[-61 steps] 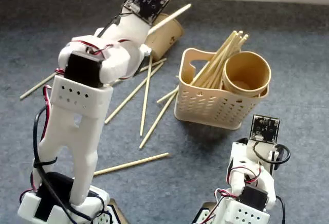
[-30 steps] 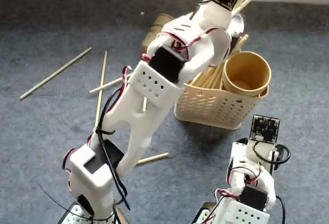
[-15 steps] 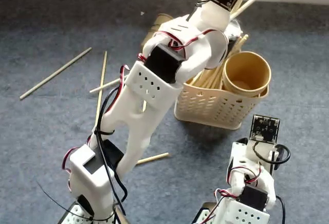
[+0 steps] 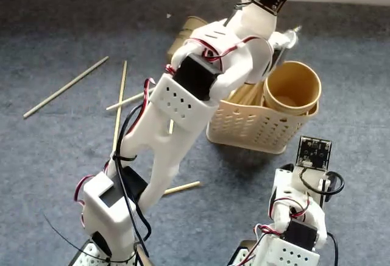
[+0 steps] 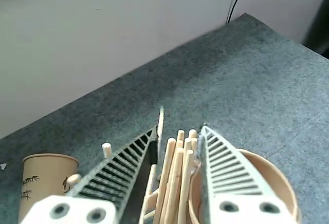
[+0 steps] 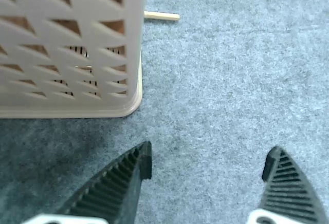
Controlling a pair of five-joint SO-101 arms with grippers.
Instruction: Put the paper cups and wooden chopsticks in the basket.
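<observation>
Chopsticks (image 5: 175, 172) stand bundled in the basket (image 4: 244, 129), beside a paper cup (image 4: 292, 86) that is also inside. Left gripper (image 5: 179, 129) hangs over the bundle, jaws apart, gripping nothing. A second paper cup (image 4: 186, 31) sits outside the basket, mostly hidden behind the left arm (image 4: 183, 101); whether it is upright cannot be told. Loose chopsticks (image 4: 67, 86) lie on the carpet (image 4: 49, 156), some partly covered by that arm. Right gripper (image 6: 211, 154) is spread and empty, just beside a basket corner.

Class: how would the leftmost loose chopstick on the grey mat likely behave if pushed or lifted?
The chopstick is thin and straight, so probably stiff and light. Lying flat, it may roll, though the fuzzy mat could slow it.
</observation>
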